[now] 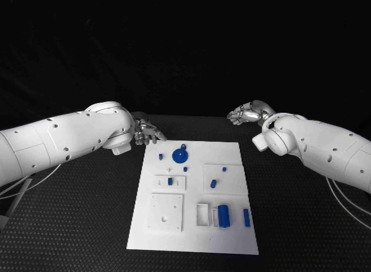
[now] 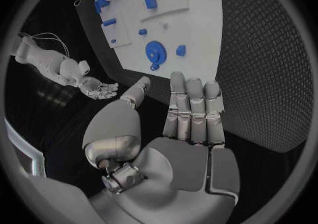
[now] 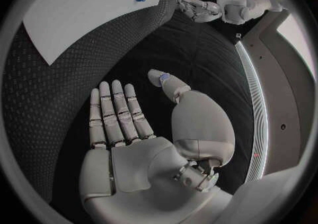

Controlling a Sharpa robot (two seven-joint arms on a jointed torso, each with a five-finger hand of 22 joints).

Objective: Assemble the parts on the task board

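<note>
Task board [image 1: 197, 226]: white plate lying flat on the black bench [image 1: 79, 226], between the two hands and nearer the robot than either.

Left hand [image 1: 146, 131]: fingers slightly curled and close together, palm bare, holding nothing; it hovers just off the board's far corner on its own side.

Right hand [image 1: 247, 113]: fingers spread, empty, raised over the bench beyond the board's far edge, well apart from every part.

Round blue wheel [image 1: 180, 156]: lies on the board's far end, the blue part closest to the left hand's fingertips; a small blue peg [image 1: 161, 156] sits just beside it.

Blue block [image 1: 224, 215]: at the board's near end, far from both hands, beside a slim blue bar [image 1: 246, 217].

Step in hand, as judged: none of the assembly begun; both hands stand ready, nothing picked.

Next move, as judged: one hand must come down over the board and close on a chosen part; the left hand has the shorter reach to the wheel.
</note>
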